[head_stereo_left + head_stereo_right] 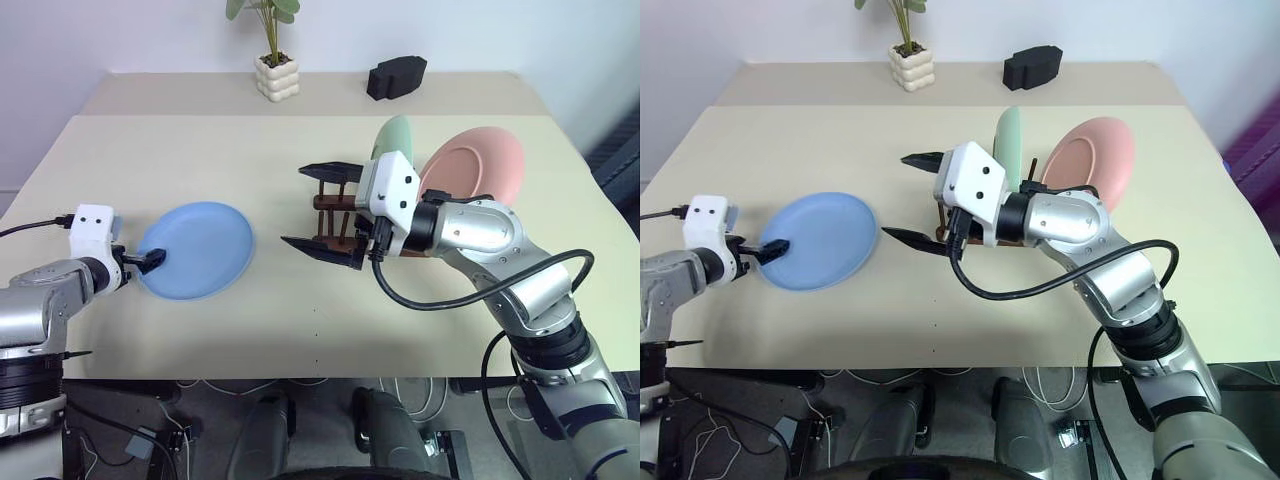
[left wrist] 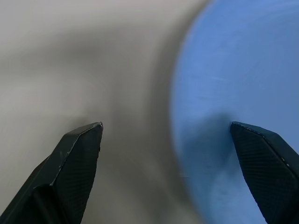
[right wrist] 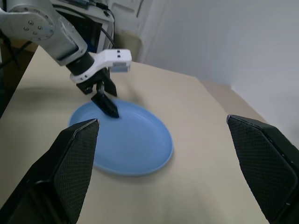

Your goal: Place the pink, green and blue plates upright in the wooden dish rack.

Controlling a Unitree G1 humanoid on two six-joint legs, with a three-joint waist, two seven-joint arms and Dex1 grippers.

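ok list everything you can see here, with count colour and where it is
blue plate: 1, light blue, flat on the table's left part
green plate: 1, pale mint, upright in the rack
pink plate: 1, salmon, on edge at the rack's right end
wooden dish rack: 1, dark reddish-brown, mid-table, partly behind the right gripper
potted plant: 1, green in white pot, far edge
black blocky object: 1, far edge
table: 1, beige
left gripper: open, at the blue plate's left rim
right gripper: open, before the rack
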